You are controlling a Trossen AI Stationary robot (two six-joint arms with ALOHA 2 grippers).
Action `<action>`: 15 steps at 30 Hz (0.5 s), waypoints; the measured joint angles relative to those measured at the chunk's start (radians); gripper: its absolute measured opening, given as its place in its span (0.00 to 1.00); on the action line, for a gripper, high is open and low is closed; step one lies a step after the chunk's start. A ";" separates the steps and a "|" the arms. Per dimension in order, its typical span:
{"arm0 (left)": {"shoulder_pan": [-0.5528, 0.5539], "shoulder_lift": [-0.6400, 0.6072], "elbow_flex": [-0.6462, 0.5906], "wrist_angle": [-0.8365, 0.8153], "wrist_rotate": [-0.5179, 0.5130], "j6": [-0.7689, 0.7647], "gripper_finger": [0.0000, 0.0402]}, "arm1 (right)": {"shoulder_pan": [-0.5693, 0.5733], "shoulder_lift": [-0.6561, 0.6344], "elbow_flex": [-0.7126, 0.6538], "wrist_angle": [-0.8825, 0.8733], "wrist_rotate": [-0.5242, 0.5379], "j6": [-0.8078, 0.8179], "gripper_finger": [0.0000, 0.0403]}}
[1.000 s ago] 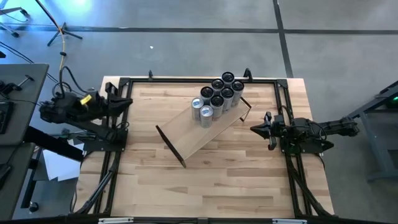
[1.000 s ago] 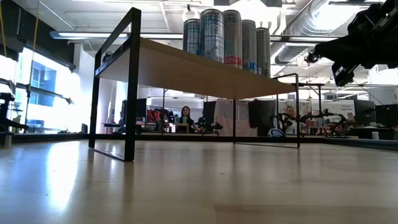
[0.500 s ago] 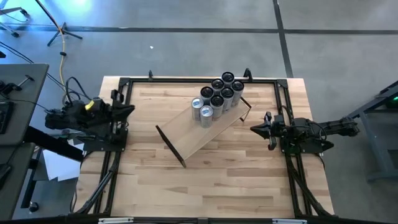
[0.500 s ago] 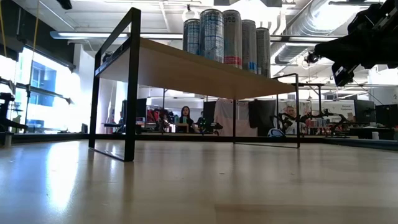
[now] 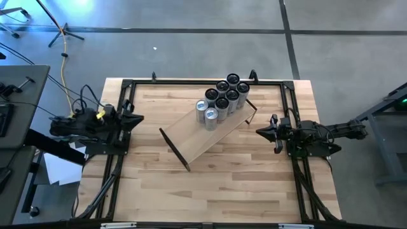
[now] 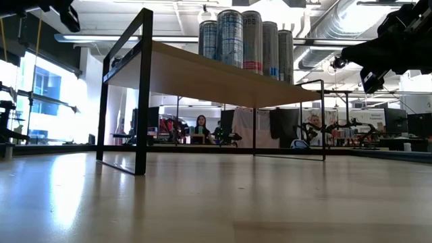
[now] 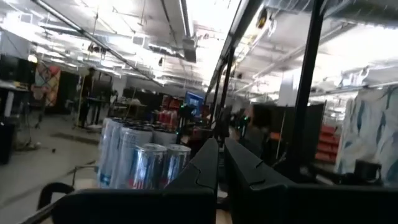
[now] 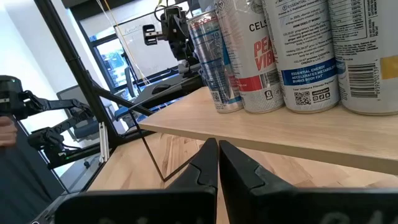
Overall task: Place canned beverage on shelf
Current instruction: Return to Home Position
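The shelf [image 5: 197,137], a pale wood board, stands slantwise in mid-table on black brackets [image 6: 143,94] at its short ends. Several cans [image 5: 222,98] stand upright in a cluster on the board's far right end and also show in the low view [image 6: 243,37]. My left gripper [image 5: 138,118] is shut at the table's left edge, above the tabletop, pointing at the shelf; the cans [image 7: 143,165] show past it. My right gripper [image 5: 258,131] is shut at the right edge, level, just short of the shelf board [image 8: 280,137]. Neither gripper holds anything.
A black metal frame [image 5: 203,81] runs around the tabletop's edges. Bare wood tabletop [image 5: 210,191] lies between the shelf and the near edge. The near left half of the shelf board [image 5: 184,145] carries nothing. In the low view, people and desks show in the room behind.
My left gripper has come down, still shut, and its tip has swung slightly toward the near edge and the shelf. It now shows at the top left of the low view. The shelf and cans have kept still.
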 joint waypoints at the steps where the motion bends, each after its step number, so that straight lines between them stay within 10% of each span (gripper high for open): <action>1: 0.000 -0.002 -0.007 0.007 0.000 -0.011 0.00 | 0.000 0.000 0.000 0.000 0.000 0.000 0.00; 15: 0.000 -0.001 -0.019 -0.138 0.050 -0.057 0.00 | 0.000 0.000 0.000 0.000 0.000 0.000 0.00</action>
